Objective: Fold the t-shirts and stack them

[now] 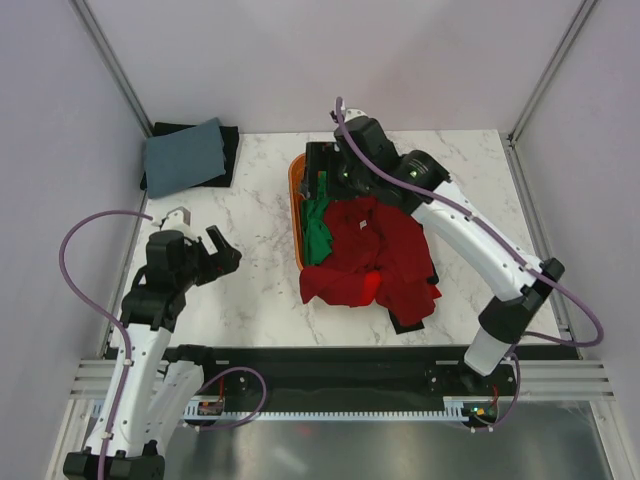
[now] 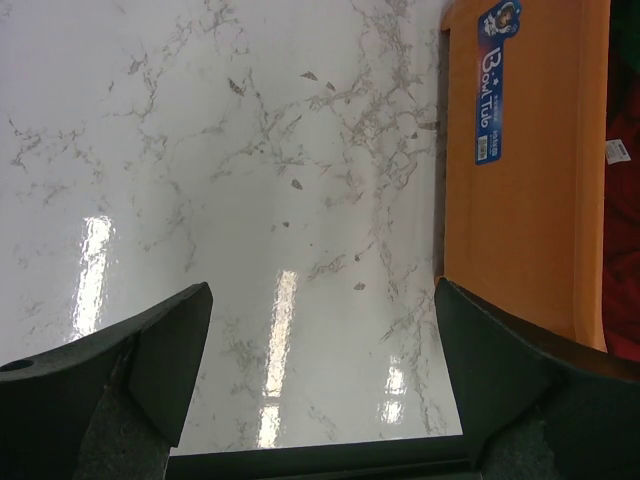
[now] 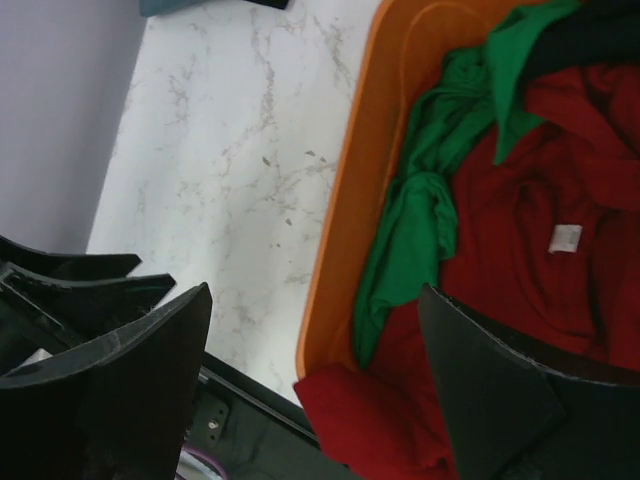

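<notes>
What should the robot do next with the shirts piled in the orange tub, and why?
Probably the right arm should lower its open jaws onto the dark red shirt and pinch it. That shirt lies on top of the pile in the orange tub, above the green shirt, and the jaws hang over the tub with nothing in them.

Orange tub (image 1: 296, 215): from above only its left rim shows; the rest sits under the dark red t-shirt (image 1: 375, 255) and the right arm (image 1: 470, 235). Green t-shirt (image 1: 318, 232), along the tub's left wall, largely buried beneath the red. Black t-shirt (image 3: 600, 35), deeper in the tub, cut off by the wrist view's top and right edges. Right gripper (image 3: 312, 320), above the tub: finger bases run off the lower edge. Blue sticker (image 2: 495, 75) on the tub's wall: fine print too small to read. White tag (image 3: 565, 238) inside the tub: unreadable.
</notes>
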